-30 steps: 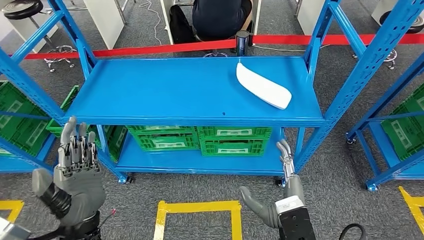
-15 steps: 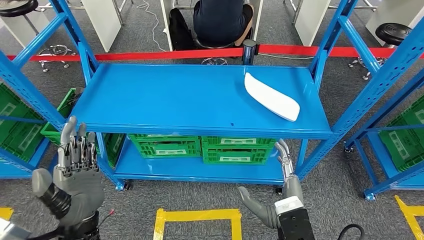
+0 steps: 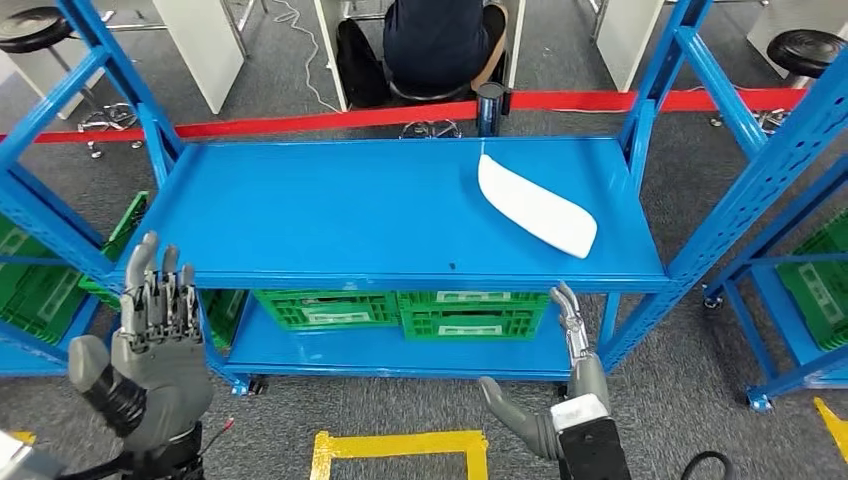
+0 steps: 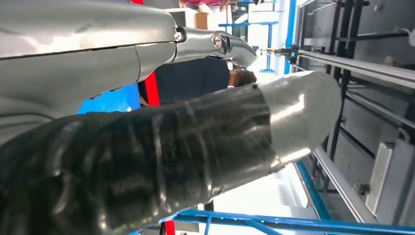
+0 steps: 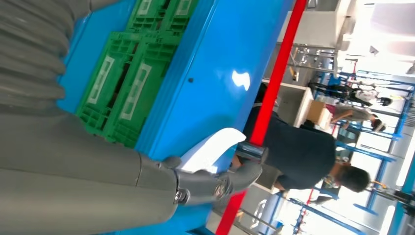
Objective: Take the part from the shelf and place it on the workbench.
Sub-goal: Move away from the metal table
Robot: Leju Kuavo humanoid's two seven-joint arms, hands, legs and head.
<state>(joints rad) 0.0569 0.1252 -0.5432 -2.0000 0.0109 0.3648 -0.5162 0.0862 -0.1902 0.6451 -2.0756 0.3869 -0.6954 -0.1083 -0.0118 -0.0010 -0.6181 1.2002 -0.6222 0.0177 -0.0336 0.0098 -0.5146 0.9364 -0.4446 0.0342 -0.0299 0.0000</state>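
white part [image 3: 536,205] on blue shelf [image 3: 330,210] | both hands' fingers spread, empty — crate labels [image 3: 470,325] unreadable

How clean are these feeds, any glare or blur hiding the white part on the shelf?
Head view: sharp and evenly lit, the white part stands out plainly on the blue shelf. Right wrist view: a glare spot on the shelf, background blown out bright. Left wrist view: the left hand close to the lens and soft, background overexposed.
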